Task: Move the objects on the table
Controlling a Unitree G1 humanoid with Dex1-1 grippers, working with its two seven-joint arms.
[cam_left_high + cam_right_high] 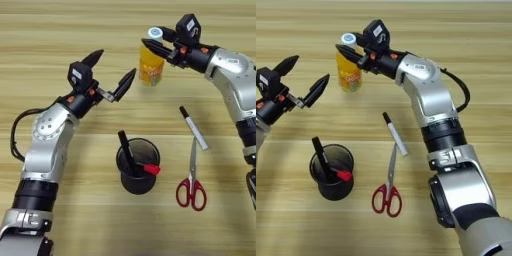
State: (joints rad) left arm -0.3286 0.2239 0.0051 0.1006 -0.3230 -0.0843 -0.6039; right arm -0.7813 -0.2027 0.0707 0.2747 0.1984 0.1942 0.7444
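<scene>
Left eye view, right end effector (156,40) closed at orange drink bottle (151,70) neck, left end effector (114,67) released beside it.

L claw (114,71) gapes wide mid-table; R claw (156,41) reaches far w/ fingers closed.

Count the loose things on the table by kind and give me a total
Bottle of orange drink: 1
White marker with black cap: 1
Red-handled scissors: 1
Black pen cup: 1
Pens standing in the cup: 2, one black, one red-tipped
Total: 6
</scene>
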